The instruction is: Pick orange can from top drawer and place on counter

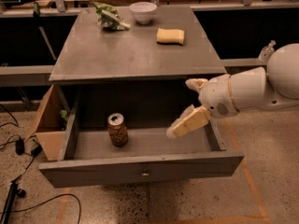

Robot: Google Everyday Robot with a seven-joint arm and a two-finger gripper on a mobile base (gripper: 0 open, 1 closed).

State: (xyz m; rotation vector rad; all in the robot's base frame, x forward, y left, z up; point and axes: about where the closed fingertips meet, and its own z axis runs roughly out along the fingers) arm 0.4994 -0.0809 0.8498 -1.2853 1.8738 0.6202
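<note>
So the top drawer (93, 168) is already pulled wide open, which is the only part that looks done. The orange can (117, 129) stands upright on the drawer floor in the left half, closer to the left wall than the right, with nothing touching it. The grab, the lift and the set-down are all left to do. Up on the counter (131, 55) there's a green leafy thing (110, 18) at the back left corner, a white bowl (143, 10) at the back edge and a yellow sponge (170, 35) toward the back right, so the whole front half is bare and looks like the easy drop spot. Over on the right, the gripper (183, 107) hangs just inside the drawer's right end, above the floor, with its fingers apart and holding nothing. It's well apart from the can, so I'd guess it has to slide left and come down around it.
</note>
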